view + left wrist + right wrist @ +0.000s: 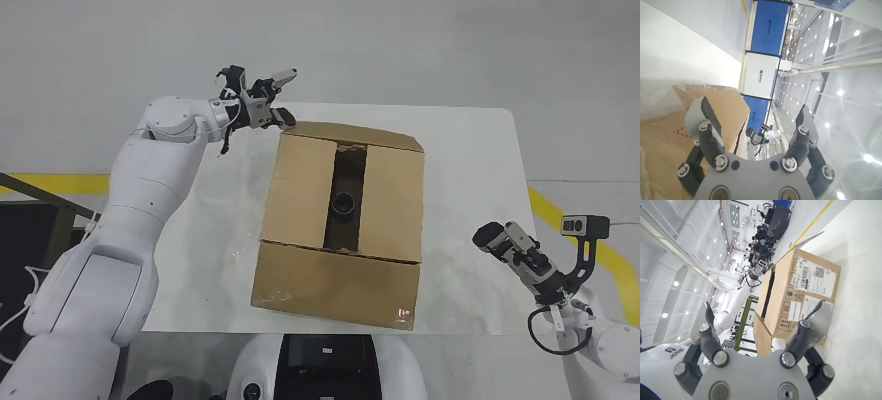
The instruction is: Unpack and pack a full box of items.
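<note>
Box (300,205) between left gripper (283,95), right gripper (498,236).

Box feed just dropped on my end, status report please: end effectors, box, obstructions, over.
Left end effector open, empty, at far corner of box. Right end effector open, empty, off to the side. Box on table, top ajar. Nothing blocking the top.

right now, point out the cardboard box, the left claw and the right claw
cardboard box (300,192): top view, on one of its top flaps
left claw (755,105): left wrist view, midway between its open fingertips
right claw (764,303): right wrist view, midway between its open fingertips
</note>
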